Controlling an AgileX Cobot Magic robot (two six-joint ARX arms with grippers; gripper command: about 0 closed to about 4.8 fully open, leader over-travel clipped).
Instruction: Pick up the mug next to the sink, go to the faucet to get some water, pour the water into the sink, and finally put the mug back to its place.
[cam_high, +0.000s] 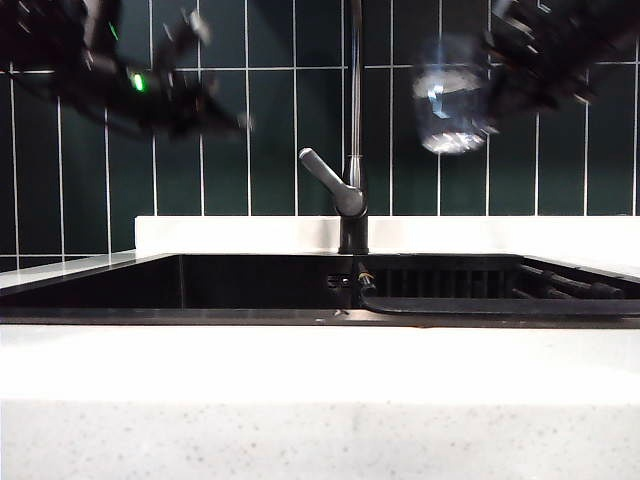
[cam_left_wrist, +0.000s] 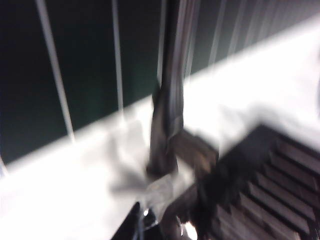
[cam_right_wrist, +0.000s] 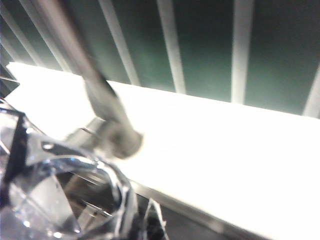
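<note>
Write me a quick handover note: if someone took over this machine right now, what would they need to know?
Right gripper: shut on the mug, held high in the air right of the faucet pipe.
Left gripper: shut, empty, raised left of the faucet.
Sink: below both arms.
Done: mug picked up.
Left: bring the mug under the spout, fill it, pour into the sink, put the mug back. Whether it holds water is unclear.

Low frontal exterior view across the sink (cam_high: 250, 285); both blurred wrist views close on the faucet (cam_left_wrist: 167, 100).
</note>
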